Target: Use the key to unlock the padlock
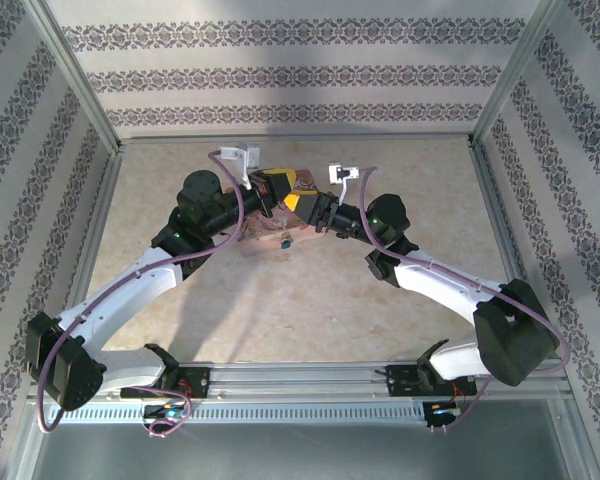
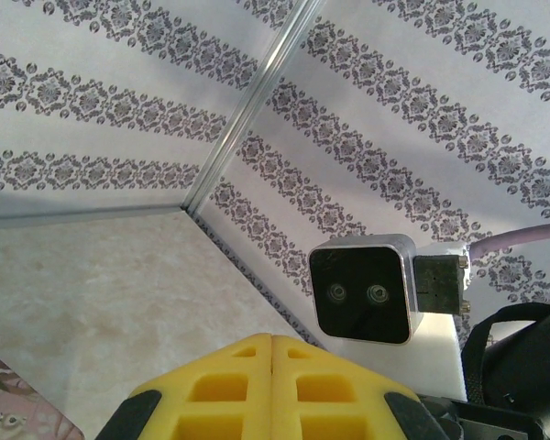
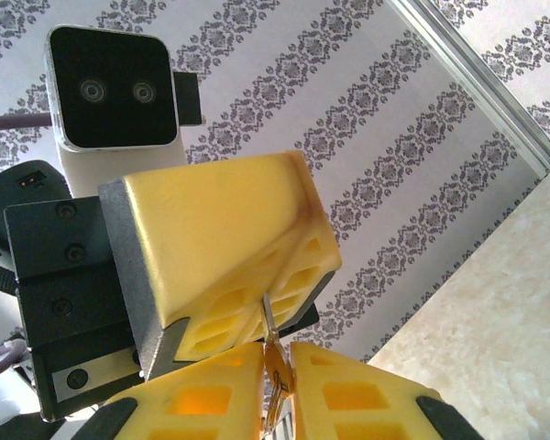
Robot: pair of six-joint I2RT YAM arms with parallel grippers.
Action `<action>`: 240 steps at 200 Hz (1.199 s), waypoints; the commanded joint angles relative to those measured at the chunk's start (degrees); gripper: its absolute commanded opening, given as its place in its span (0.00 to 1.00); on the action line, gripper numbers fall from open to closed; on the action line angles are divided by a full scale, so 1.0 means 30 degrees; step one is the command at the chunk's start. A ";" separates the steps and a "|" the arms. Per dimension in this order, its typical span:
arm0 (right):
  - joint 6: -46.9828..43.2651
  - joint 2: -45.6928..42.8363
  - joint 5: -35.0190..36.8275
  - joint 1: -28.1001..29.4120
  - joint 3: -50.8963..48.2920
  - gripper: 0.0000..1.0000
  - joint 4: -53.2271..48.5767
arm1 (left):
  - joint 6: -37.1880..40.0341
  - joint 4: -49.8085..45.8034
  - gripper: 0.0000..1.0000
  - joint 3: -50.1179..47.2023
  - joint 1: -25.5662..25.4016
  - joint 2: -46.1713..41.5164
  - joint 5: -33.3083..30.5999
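Top view, arms: the left end effector [image 1: 270, 188] and the right end effector [image 1: 302, 205] meet nose to nose above the far middle of the tabletop [image 1: 280, 310]. We judge this is so one small piece can pass between them.

Top view, lock: the padlock [image 1: 285, 241] is a small blue speck lying on the pink tin [image 1: 263, 247], just below both end effectors and apart from them (nothing grips it).

Left wrist, grip: the left arm's yellow fingers [image 2: 247, 357] are pressed together with only a seam between them, and nothing pokes out of that seam here.

Left wrist, surroundings: the other arm's camera [image 2: 362, 289] faces us at close range, which confirms how tightly the two wrists are set.

Right wrist, key: the key [image 3: 268, 319] is a thin silvery sliver pinched in the narrow gap of the right end effector. Its upper end reaches the seam of the left fingers.

Right wrist, doubt: we cannot tell whether the left fingers actually clamp that tip.

Step, as we judge it: the key is being re-gripped for a usable angle, and the lock is not yet approached.
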 commanded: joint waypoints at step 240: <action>-0.8511 -1.1464 0.4817 -0.4209 -0.1921 0.00 -2.3086 | 0.4912 -0.7780 0.72 0.1193 0.0529 -0.0686 -0.6065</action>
